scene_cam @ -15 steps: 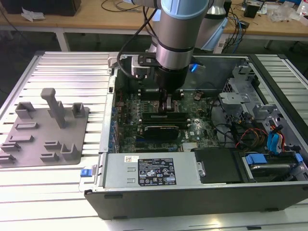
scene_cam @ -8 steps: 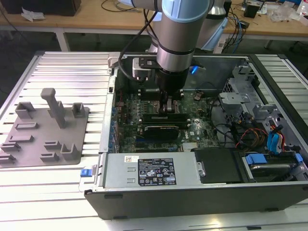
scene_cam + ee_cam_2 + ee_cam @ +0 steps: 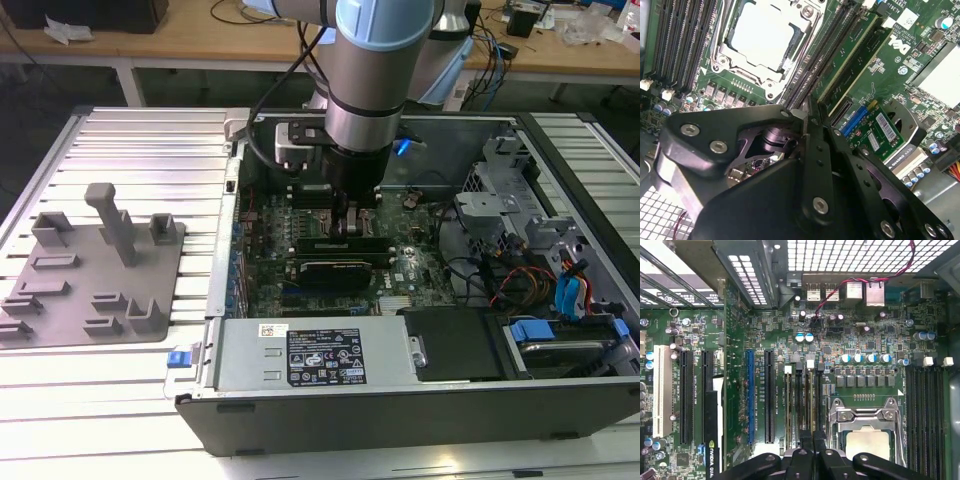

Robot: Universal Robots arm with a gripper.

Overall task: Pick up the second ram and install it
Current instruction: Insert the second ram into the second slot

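My gripper (image 3: 348, 222) reaches down into the open computer case (image 3: 400, 420), over the memory slots beside the CPU socket (image 3: 762, 37). Its fingers (image 3: 816, 165) are pressed together and shut, with the tips just above the dark slots (image 3: 807, 405). Two long green sticks stand upright in neighbouring slots. The one nearest the fingertips looks like the second ram (image 3: 849, 56). I cannot tell whether the tips touch its edge. In the first wrist view the gripper (image 3: 812, 440) sits directly over the slot rows left of the socket (image 3: 862, 440).
The grey holder tray (image 3: 95, 270) with posts lies on the slatted table at the exterior view's left. A black expansion card (image 3: 335, 268) lies just in front of the gripper. The power supply (image 3: 310, 355), drive bays and loose cables (image 3: 510, 275) crowd the case's front and right.
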